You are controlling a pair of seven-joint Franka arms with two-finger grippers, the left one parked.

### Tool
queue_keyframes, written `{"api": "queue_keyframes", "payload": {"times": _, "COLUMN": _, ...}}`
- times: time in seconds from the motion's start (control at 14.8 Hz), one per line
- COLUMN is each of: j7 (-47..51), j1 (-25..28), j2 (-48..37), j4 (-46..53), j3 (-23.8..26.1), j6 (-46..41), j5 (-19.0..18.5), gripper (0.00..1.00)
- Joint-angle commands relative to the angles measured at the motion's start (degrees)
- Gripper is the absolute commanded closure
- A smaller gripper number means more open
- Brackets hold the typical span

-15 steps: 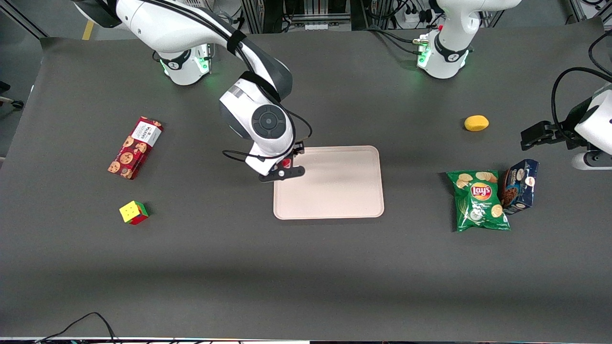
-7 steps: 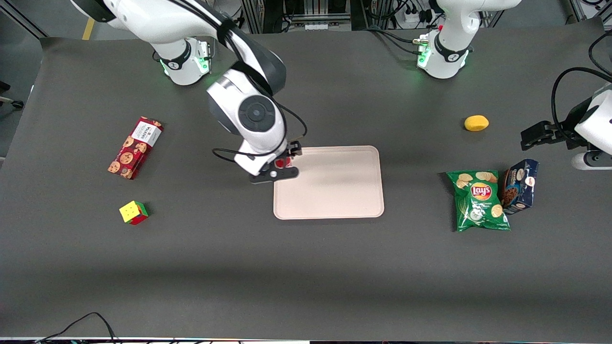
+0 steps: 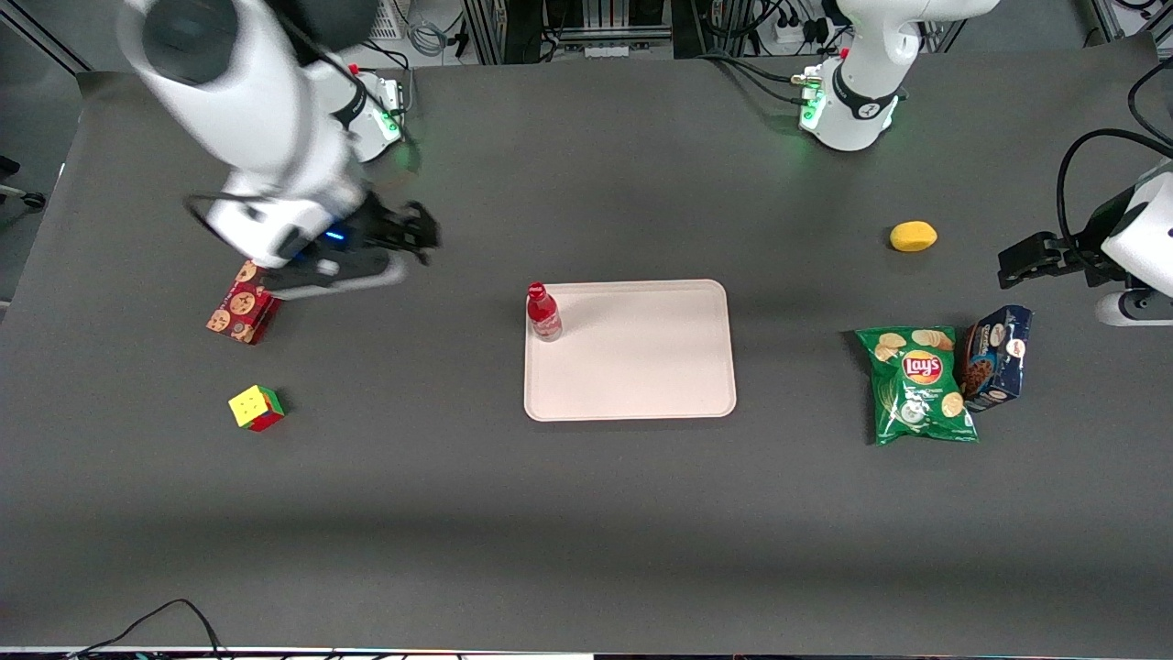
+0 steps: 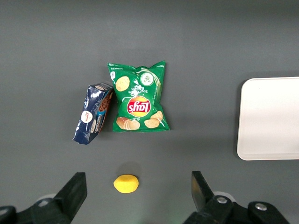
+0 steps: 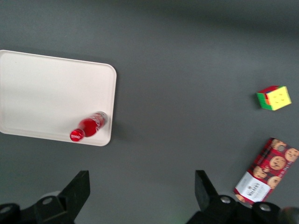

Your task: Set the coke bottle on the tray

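Note:
The small red coke bottle (image 3: 543, 313) stands upright on the pale pink tray (image 3: 641, 367), in the tray's corner nearest the working arm and farthest from the front camera. It also shows in the right wrist view (image 5: 88, 126) on the tray (image 5: 46, 93). My right gripper (image 3: 417, 234) is open and empty, raised above the table well away from the tray, toward the working arm's end and near the red cookie box (image 3: 243, 307). In the right wrist view the gripper (image 5: 142, 184) has wide-apart fingers over bare table.
A colour cube (image 3: 256, 407) lies nearer the front camera than the cookie box. Toward the parked arm's end lie a green chip bag (image 3: 918, 385), a blue box (image 3: 996, 357) and a yellow lemon (image 3: 913, 236). The dark mat covers the table.
The gripper has let go of the coke bottle, risen and swung away from the tray toward the cookie box. The bottle now stands alone on the tray.

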Motion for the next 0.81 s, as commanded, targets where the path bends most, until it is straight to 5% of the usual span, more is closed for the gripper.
{"api": "queue_keyframes", "payload": {"times": 0.0, "j7": -6.5, "j1": -3.6, "j2": -4.0, "j4": -2.5, "j3": -5.4, "j6": -2.1, "j5": 3.3, "gripper": 0.0}}
{"api": "queue_keyframes", "payload": {"times": 0.27, "j7": -6.5, "j1": -14.0, "j2": -5.9, "j4": -5.3, "j3": -5.3, "j6": -2.4, "j5": 3.0, "gripper": 0.0}}
{"api": "queue_keyframes", "payload": {"times": 0.75, "j7": -6.6, "j1": -17.4, "j2": -6.2, "j4": -4.3, "j3": -11.4, "j6": -3.0, "j5": 0.6, "gripper": 0.0}}
